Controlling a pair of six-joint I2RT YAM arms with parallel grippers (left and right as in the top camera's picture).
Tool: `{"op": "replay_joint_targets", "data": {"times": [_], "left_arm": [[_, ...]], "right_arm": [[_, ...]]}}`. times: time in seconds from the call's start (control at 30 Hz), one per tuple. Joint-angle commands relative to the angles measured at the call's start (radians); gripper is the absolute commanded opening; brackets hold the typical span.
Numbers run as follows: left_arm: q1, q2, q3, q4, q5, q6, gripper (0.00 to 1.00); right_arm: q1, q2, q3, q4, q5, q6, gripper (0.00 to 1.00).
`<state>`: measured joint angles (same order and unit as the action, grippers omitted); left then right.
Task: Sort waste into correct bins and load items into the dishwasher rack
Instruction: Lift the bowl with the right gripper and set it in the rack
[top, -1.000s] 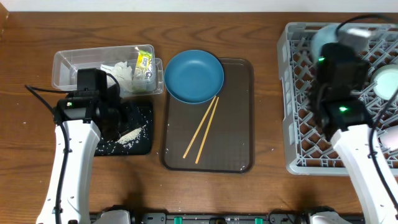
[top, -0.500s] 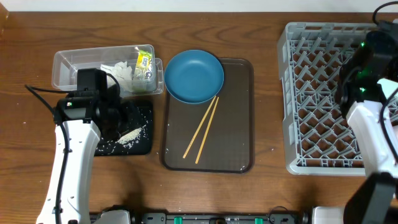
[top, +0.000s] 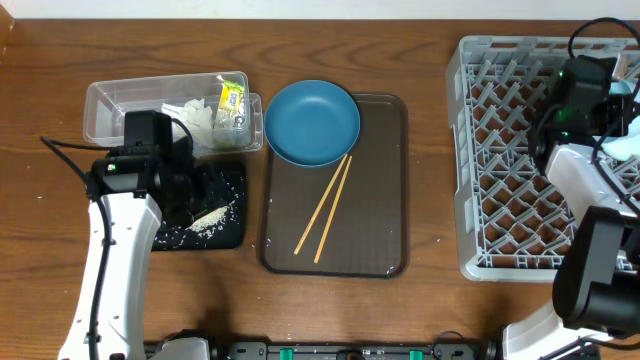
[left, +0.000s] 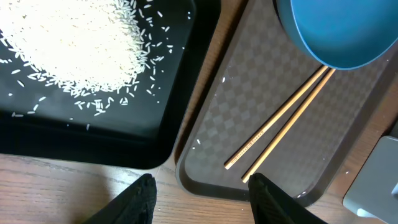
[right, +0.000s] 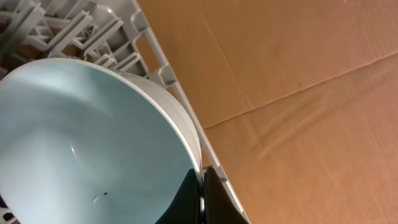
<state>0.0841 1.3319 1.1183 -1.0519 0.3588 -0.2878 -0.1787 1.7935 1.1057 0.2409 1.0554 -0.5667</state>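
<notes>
Surveying the bench (top: 430, 60) from overhead: the dishwasher rack (top: 505, 170) occupies the 3 o'clock side. The brown tray (top: 375, 180) sits at centre, and the two bins lie at 9 to 10 o'clock.

The clear tub (top: 110, 105) holds the white tissue (top: 195, 115) and the green-and-yellow wrapper (top: 232, 100), the wrapper at the tub's 3 o'clock end. At the tub's 6 o'clock, the black tray (top: 232, 185) carries the rice (top: 208, 218), a small heap with stray grains around it.

The blue plate (top: 312, 122) rests on the brown tray's 11 o'clock corner, overhanging its rim, just beside the tub. The two chopsticks (top: 325, 208) lie side by side on the brown tray, slanting from 1 o'clock to 7 o'clock, with their upper ends at the plate's edge.

The left fingers (left: 140, 199) are spread apart and empty. They hang above the seam where the black tray's corner meets the brown tray.

The right fingers (right: 191, 190) are at the rack's 3 o'clock edge, pinched closed on the rim of the pale blue-white bowl (right: 81, 143), one inside and one outside. The bowl is tilted and lies on the rack's side of the rack wall. Whether it rests on the pegs cannot be told.
</notes>
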Motion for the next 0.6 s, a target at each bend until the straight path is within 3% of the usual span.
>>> {"op": "replay_joint_targets", "data": {"times": [0.0,0.57], "left_arm": [[0.005,-0.007,0.005,-0.006,-0.013,0.005,0.51],[0.005,-0.007,0.005,-0.005,-0.013,0.005,0.52]], "right_arm": [[0.013,0.009,0.013,-0.006,0.016,0.048,0.01],[0.048,0.009,0.012,-0.084,-0.011,0.077,0.01]]}}
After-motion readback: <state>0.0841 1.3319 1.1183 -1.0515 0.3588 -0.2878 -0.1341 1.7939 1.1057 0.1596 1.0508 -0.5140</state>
